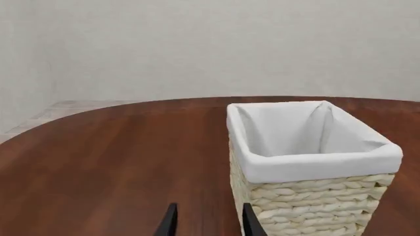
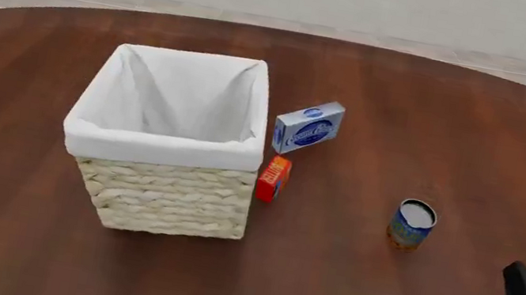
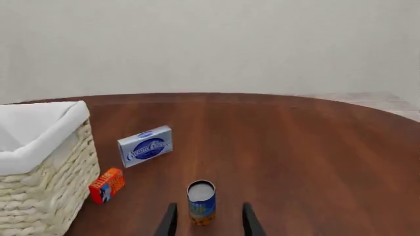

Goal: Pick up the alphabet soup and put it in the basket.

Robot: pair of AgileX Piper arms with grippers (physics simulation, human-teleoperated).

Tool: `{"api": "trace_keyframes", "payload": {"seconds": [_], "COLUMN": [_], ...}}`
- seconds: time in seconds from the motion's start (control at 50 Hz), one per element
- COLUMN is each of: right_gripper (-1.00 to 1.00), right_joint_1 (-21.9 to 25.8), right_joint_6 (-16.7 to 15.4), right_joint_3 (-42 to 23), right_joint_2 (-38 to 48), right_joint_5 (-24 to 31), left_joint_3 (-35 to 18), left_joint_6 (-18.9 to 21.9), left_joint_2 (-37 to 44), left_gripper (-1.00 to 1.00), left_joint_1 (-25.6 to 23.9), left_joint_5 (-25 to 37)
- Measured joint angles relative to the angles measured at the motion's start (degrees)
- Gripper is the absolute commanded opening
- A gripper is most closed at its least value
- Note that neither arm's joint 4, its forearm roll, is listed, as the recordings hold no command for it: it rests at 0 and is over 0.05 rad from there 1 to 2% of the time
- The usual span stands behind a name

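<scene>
The small blue-and-orange cylindrical soup can (image 2: 412,223) stands upright on the brown wooden desk (image 2: 460,116), well right of the large cream wicker basket (image 2: 166,195); both grippers' jaws look spread, seemingly holding nothing.

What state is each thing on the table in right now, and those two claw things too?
Soup can: upright on the table, untouched.
Basket: upright, nothing visible inside.
Blue box: standing on edge, beside the basket.
Red box: on its side by the basket.
Left end effector: open, holding nothing.
Right end effector: open, can ahead of its fingers.
</scene>
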Motion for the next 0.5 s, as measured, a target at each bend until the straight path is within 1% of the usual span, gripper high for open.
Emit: {"api": "trace_keyframes", "payload": {"seconds": [0.02, 0.2, 0.5], "right_gripper": [1.00, 1.00, 1.00], "right_joint_1": [0.00, 0.49, 0.76], "right_joint_6": [-0.41, -0.17, -2.70], "right_joint_3": [0.16, 1.00, 1.09], "right_joint_2": [-0.18, -1.18, -1.18], "right_joint_5": [-0.26, -1.33, -0.44], "left_joint_3": [-0.01, -0.09, -0.14], "left_joint_6": [0.00, 0.01, 0.01], "left_joint_2": [0.03, 0.17, 0.24], "left_gripper": [1.00, 1.00, 1.00], "left_joint_1": [0.00, 0.00, 0.00], "left_joint_5": [-0.01, -0.04, -0.06]}}
